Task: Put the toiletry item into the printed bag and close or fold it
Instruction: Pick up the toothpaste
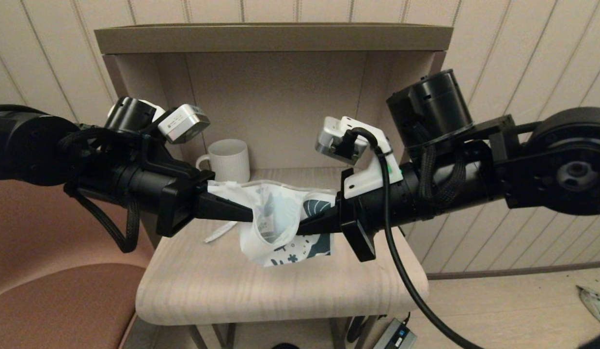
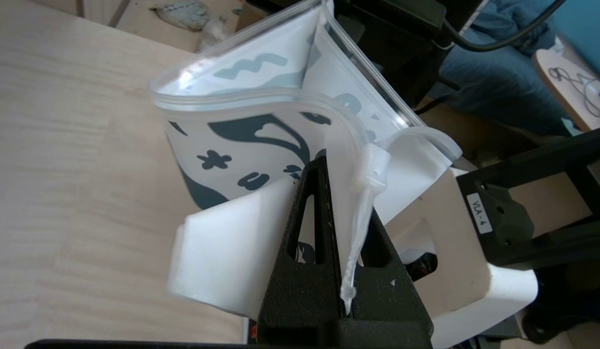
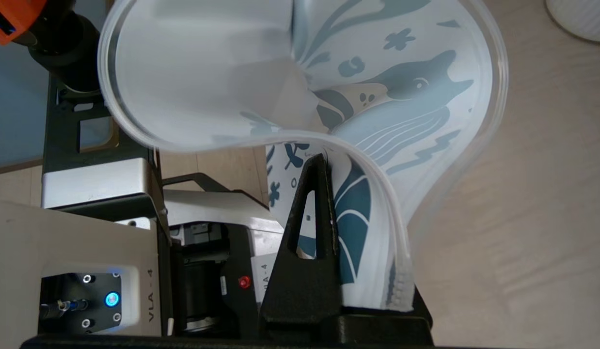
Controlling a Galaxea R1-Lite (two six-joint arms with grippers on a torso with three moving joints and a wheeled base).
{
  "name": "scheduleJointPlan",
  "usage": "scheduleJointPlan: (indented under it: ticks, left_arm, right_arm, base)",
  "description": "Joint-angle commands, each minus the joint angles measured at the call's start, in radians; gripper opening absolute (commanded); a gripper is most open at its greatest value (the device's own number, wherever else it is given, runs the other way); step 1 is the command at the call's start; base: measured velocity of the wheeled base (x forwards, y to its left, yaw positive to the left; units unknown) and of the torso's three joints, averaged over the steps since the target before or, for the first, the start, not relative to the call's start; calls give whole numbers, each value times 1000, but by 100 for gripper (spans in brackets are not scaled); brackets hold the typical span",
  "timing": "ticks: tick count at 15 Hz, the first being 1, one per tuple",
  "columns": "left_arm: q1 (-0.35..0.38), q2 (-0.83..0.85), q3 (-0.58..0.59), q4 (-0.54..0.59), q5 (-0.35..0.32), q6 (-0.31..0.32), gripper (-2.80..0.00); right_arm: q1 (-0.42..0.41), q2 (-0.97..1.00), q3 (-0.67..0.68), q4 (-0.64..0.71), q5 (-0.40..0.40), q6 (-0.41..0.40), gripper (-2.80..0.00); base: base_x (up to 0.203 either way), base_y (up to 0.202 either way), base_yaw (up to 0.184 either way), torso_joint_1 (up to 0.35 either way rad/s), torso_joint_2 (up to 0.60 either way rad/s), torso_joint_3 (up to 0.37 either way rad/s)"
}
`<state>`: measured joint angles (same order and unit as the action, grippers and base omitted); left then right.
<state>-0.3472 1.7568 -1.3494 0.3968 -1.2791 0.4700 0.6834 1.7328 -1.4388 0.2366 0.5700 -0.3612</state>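
The printed bag [image 1: 280, 218] is glossy translucent plastic; the table [image 1: 222, 286] pale matt wood grain.

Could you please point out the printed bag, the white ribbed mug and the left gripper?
printed bag [image 1: 280, 232]: head view, on its hanging lower body.
white ribbed mug [image 1: 230, 160]: head view, on its ribbed side wall.
left gripper [image 1: 244, 213]: head view, at the fingertips clamped on the bag's edge.

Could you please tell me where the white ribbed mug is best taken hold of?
The mug stands upright at the back of the nook, under a top board. Grip its handle, which juts toward the robot's left, coming in level from the front-left.
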Motion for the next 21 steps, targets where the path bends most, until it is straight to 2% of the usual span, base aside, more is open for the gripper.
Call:
scheduleJointPlan:
  ticks: [1,4,7,8,9,14,21]
  left_arm:
    - [8,1,7,2,-5,5,-280]
    - [78,24,6,6,-5,7,-280]
    - [88,24,19,4,-4,12,-280]
    - [87,21,17,2,-5,13,-68]
    - [87,26,7,3,-7,9,0]
    - [90,58,19,2,-16,18,0]
    - [182,12,108,-9,-2,19,0]
  right_arm:
    - [-3,-19,14,1,4,-2,-280]
    - [-14,-72,40,2,4,-4,-280]
    - [-15,-85,58,1,5,-4,-280]
    - [-15,-85,58,1,5,-4,-280]
    - [-14,-84,57,1,5,-4,-280]
    - [-15,-87,61,0,2,-4,-280]
    - [-81,-168,71,0,8,-2,-280]
  base:
    - [0,0,0,0,0,0]
    - [0,0,0,0,0,0]
    - [0,0,0,0,0,0]
    - [0,0,0,0,0,0]
    - [0,0,0,0,0,0]
    - [0,0,0,0,0,0]
    - [0,0,0,0,0,0]
